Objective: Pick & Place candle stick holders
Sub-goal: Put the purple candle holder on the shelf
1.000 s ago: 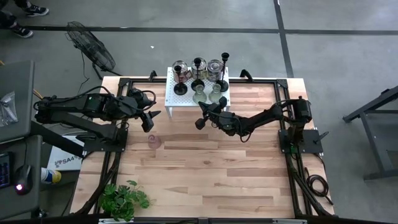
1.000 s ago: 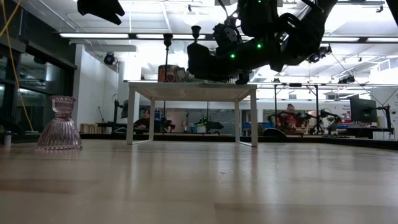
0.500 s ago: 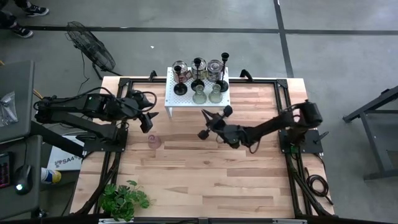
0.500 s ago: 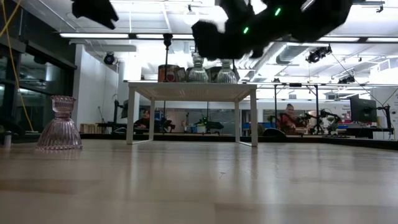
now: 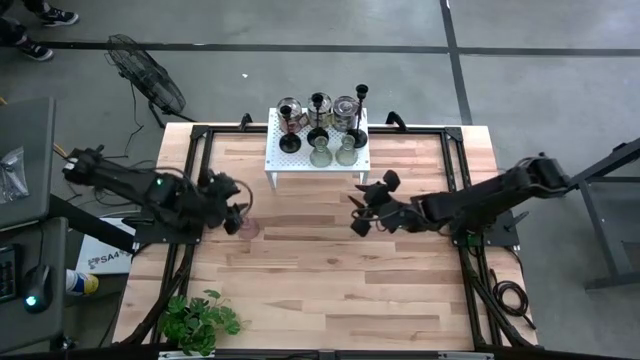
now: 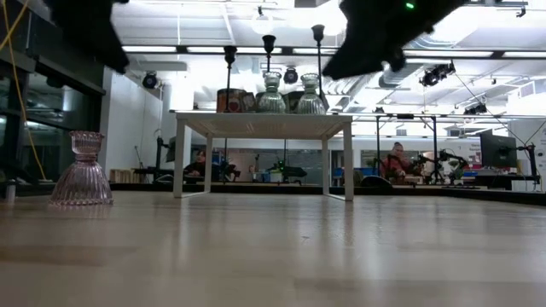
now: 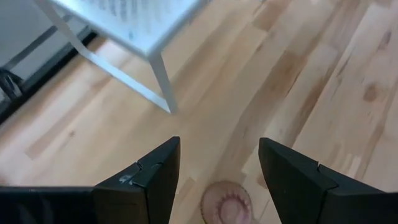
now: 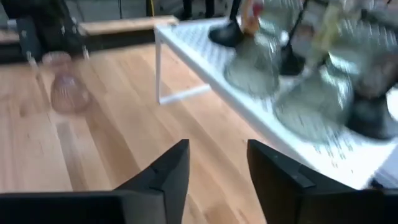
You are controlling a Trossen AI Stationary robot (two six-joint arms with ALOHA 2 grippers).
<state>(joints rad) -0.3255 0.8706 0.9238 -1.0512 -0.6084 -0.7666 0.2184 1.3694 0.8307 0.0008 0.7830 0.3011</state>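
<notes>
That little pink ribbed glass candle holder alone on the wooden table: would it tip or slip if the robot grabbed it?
The pink ribbed glass candle holder flares to a wide base, so it probably resists tipping. Being glass, it looks hard, likely breakable. Its ribs may help the open left gripper, which hangs above it, against slipping.

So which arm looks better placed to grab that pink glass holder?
The left. Its open gripper hovers beside the pink holder, while the right gripper, empty, is farther across the table.
</notes>
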